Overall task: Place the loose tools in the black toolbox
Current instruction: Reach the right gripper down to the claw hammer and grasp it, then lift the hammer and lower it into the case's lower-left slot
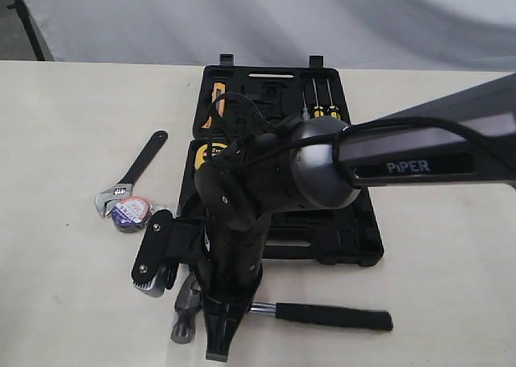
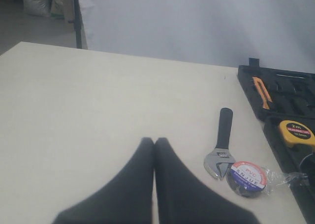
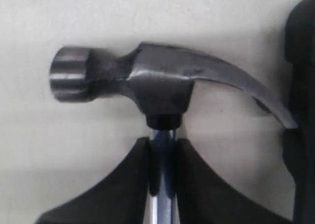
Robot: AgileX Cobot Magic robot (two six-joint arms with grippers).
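Note:
The claw hammer [image 1: 330, 315] lies on the table in front of the black toolbox [image 1: 355, 230], head to the left. My right gripper [image 1: 230, 310] reaches down across the middle and is shut on the steel shaft just behind the hammer head [image 3: 157, 86]; the right gripper [image 3: 163, 143] has a finger on each side of the shaft. The adjustable wrench [image 1: 133, 177] [image 2: 224, 145] and the wrapped tape roll [image 1: 131, 214] [image 2: 248, 177] lie together left of the toolbox [image 2: 275, 93]. My left gripper [image 2: 155, 140] is shut and empty above bare table, apart from the wrench.
The toolbox lies open, with a yellow tape measure [image 1: 216, 151] [image 2: 297, 131], a slim orange tool [image 1: 216, 101] [image 2: 262, 91] and screwdrivers [image 1: 318, 101] in its recesses. The right arm [image 1: 419, 161] spans over the case. A pale backdrop closes the table's far side.

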